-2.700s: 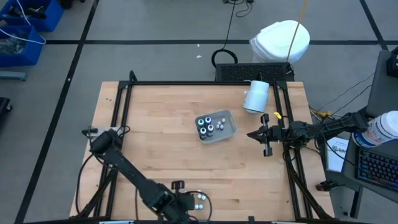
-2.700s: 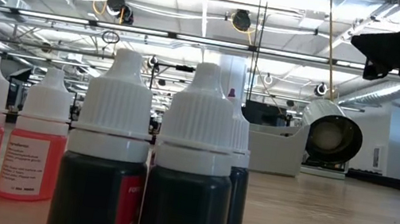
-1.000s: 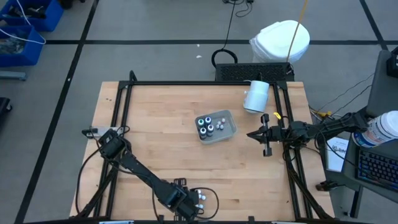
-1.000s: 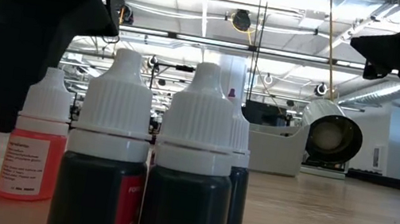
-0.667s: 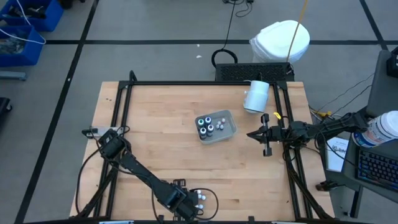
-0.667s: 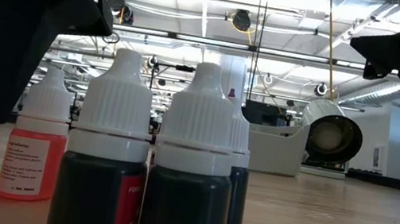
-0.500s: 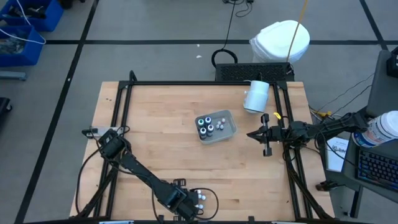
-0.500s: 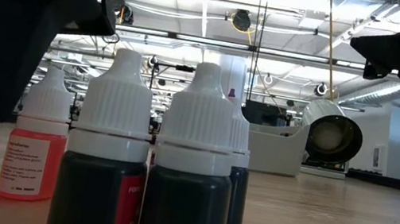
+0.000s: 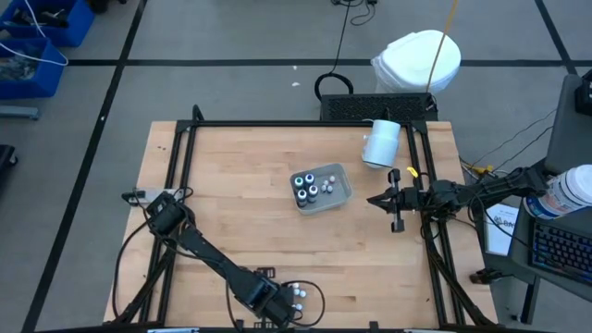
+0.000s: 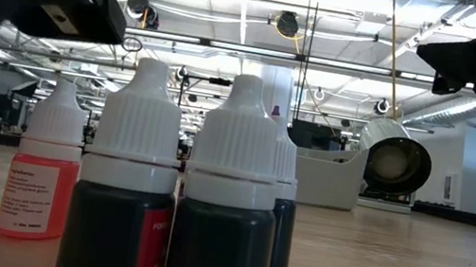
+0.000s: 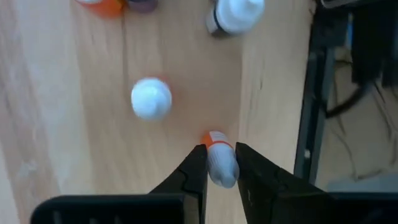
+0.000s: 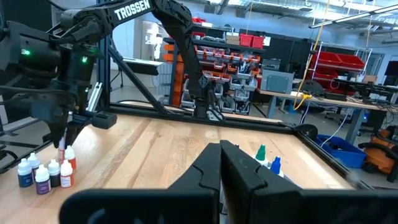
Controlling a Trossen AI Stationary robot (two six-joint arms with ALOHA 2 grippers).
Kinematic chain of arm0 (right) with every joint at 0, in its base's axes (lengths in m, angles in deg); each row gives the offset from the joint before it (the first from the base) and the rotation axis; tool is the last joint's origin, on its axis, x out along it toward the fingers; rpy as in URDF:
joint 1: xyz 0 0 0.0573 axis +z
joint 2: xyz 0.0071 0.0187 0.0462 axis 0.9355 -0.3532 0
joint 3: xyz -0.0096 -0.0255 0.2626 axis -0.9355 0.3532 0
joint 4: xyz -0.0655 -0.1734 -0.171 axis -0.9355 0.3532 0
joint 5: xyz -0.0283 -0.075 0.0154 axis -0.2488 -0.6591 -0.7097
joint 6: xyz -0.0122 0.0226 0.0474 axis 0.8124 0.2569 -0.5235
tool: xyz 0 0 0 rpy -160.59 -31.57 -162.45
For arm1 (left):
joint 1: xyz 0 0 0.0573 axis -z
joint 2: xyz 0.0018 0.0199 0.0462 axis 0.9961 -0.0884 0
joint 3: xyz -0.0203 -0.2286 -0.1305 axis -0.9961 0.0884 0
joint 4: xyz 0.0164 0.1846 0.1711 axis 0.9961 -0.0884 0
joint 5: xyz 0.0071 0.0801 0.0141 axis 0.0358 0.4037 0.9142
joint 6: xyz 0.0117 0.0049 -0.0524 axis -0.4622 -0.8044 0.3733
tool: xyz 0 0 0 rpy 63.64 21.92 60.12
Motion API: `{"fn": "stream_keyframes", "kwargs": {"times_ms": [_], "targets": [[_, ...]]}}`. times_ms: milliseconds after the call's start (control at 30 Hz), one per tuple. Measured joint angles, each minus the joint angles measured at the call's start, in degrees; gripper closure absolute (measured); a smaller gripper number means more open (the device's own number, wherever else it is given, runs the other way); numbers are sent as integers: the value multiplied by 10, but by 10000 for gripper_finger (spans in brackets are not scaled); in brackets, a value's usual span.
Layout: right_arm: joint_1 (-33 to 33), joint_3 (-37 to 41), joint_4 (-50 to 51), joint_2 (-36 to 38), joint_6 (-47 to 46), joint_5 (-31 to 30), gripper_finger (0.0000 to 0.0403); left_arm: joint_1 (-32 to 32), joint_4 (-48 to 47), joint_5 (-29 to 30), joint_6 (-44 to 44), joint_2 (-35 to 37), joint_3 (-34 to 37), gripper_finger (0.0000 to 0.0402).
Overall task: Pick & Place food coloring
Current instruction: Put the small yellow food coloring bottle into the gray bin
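Observation:
At the table's near edge stands a small group of food coloring bottles (image 9: 298,296). In the low view an orange one (image 10: 42,170) and two dark ones (image 10: 125,202) (image 10: 225,218) show close up, all with white caps. My left gripper (image 11: 220,149) points down over this group, shut on another orange bottle (image 11: 221,163). More bottles stand in the grey tray (image 9: 322,188) at mid-table. My right gripper (image 9: 375,200) waits shut at the right side, above the table. My left gripper pinches the orange bottle's white cap (image 11: 222,169) between its two fingers, coming from above and pointing down. The bottle's orange body (image 11: 207,138) shows beyond the cap, so it sits tilted. Whether its base rests on the table cannot be told.
A white cylinder (image 9: 381,143) lies on its side at the far right, its open end (image 10: 396,165) facing the low camera. The black frame rail (image 11: 311,106) runs along the near edge right beside the bottles. Bare wood lies between the group and the tray.
The leftmost orange bottle has left its place beside the other orange one and is gone from the low view. My left gripper has tipped slightly toward that view's left. The other bottles have kept still.

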Motion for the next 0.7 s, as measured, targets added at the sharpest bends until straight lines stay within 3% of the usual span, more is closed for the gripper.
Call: {"fn": "stream_keyframes", "kwargs": {"times_ms": [200,400,533,700], "targets": [[0,0,-1,0,0,0,403,-6,-107,2,-13,34,-51,337],[0,0,-4,0,-1,0,403,-31,-180,125,-121,70,-166,337],[0,0,-6,0,-2,0,403,-84,-191,216,-179,74,-257,337],[0,0,-9,0,-9,0,403,-175,-171,201,-269,73,-292,337]]}}
